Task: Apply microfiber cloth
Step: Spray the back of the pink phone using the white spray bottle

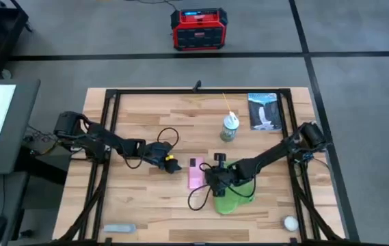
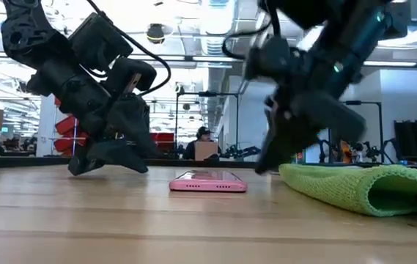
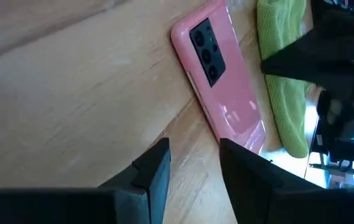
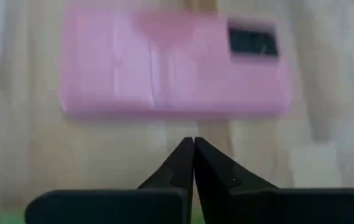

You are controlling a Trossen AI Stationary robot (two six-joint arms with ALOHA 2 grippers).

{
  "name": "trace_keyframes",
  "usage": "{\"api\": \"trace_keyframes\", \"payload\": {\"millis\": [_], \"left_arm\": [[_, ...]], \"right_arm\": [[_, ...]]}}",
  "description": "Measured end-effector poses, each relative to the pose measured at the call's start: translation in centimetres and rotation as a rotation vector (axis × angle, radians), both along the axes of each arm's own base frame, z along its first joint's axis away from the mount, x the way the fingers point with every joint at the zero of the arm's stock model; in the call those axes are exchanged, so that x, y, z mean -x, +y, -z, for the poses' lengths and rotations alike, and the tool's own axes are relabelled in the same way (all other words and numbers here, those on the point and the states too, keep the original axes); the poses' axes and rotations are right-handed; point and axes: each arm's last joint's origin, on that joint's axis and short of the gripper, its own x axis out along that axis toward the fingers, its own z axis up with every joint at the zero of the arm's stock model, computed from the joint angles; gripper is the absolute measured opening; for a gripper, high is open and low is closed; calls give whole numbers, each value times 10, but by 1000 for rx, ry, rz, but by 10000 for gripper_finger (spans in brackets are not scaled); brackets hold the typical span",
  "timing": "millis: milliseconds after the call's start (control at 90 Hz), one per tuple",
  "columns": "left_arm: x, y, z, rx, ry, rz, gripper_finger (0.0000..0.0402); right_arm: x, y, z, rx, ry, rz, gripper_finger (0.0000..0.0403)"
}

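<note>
We see the microfiber cloth [image 1: 234, 197] lying bunched on the table [image 1: 146, 205] in the lower centre of the high view, a little to the right of the pink phone [image 1: 195, 173], whose long axis runs top to bottom. Our right gripper [image 1: 216, 179] sits between them, fingers pressed together and empty, so the cloth lies just lower right of it. Our left gripper [image 1: 171, 165], slightly spread and empty, waits left of the phone. The right arm is nearer.

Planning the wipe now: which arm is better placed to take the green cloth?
Right, probably. The right gripper, shut and empty, sits beside the microfiber cloth; the left gripper, open, is beyond the pink phone.
</note>
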Motion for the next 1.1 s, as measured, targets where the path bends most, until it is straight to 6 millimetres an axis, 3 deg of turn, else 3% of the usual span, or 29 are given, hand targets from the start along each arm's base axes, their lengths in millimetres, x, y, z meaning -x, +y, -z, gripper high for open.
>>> {"api": "trace_keyframes", "payload": {"millis": [567, 733, 933, 1100], "left_arm": [[-10, -12, -13, -100, -204, 128, 119], [-35, -29, -42, -183, -360, 264, 119], [-47, -35, -48, -444, -220, 415, 119], [-36, -28, -34, -442, -150, 399, 119]], "right_arm": [[2, 0, -1, 3, 10, -8, 0], [1, 0, -1, 3, 9, -9, 0], [2, 1, -1, 4, 12, -12, 0], [3, 3, -1, 7, 15, -18, 0]]}}
